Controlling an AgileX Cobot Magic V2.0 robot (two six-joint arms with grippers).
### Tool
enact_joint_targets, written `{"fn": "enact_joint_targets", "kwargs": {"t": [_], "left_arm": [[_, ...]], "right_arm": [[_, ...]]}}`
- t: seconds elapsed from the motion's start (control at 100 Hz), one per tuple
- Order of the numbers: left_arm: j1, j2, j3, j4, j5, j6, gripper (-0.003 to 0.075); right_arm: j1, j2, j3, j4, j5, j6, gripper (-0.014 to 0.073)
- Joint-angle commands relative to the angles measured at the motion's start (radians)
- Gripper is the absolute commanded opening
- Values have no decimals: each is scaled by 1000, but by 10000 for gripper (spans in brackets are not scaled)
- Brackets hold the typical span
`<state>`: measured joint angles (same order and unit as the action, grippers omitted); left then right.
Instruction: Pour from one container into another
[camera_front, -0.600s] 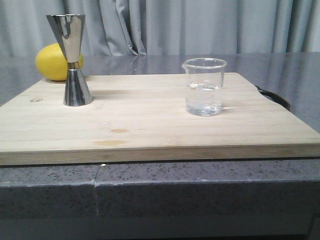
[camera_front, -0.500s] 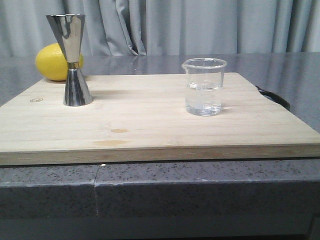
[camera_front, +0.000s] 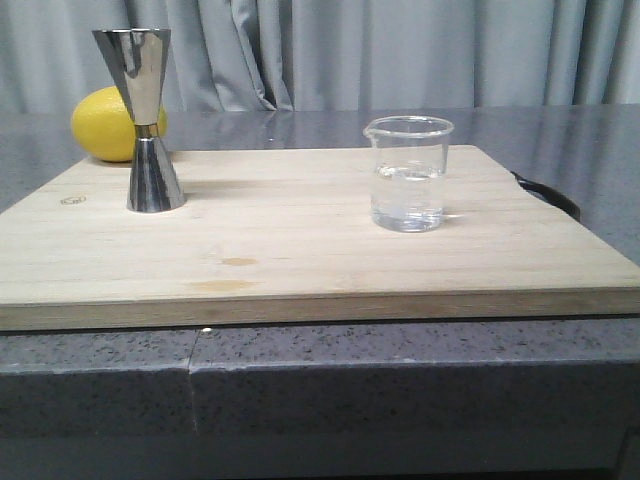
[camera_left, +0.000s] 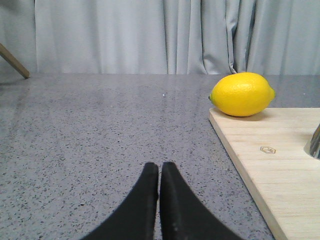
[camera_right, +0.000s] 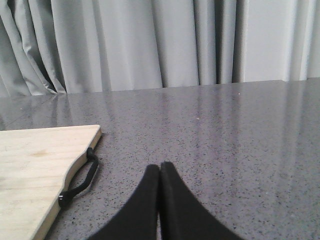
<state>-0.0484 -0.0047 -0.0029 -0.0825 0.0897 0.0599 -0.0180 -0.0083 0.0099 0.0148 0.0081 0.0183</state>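
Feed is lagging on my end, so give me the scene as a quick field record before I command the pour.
beaker: upright on cutting board, right side, holds clear liquid
jigger: upright, left side of board
lemon: behind jigger, on the board at its back left corner
left gripper: shut, empty, over counter
right gripper: shut, empty, over counter
pour: not begun

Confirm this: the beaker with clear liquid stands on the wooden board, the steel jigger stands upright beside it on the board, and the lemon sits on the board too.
That is right: the lemon sits on the board, at its back left corner, as the left wrist view shows. The beaker and jigger do stand upright on it.
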Motion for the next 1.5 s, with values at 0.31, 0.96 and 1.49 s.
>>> {"fn": "enact_joint_targets", "kwargs": {"t": [0.31,0.96,1.49], "left_arm": [[2,-28,14,-10,-75,-5,-19],[2,-27,-77,-118,-114,-7,-19],[2,294,-538,1,159,-5,-19]], "right_arm": [[-5,-19,27,3,-83,-9,-64],[-5,-19,-82,3,-15,-9,-64],[-5,292,-584,3,415,-25,-64]]}}
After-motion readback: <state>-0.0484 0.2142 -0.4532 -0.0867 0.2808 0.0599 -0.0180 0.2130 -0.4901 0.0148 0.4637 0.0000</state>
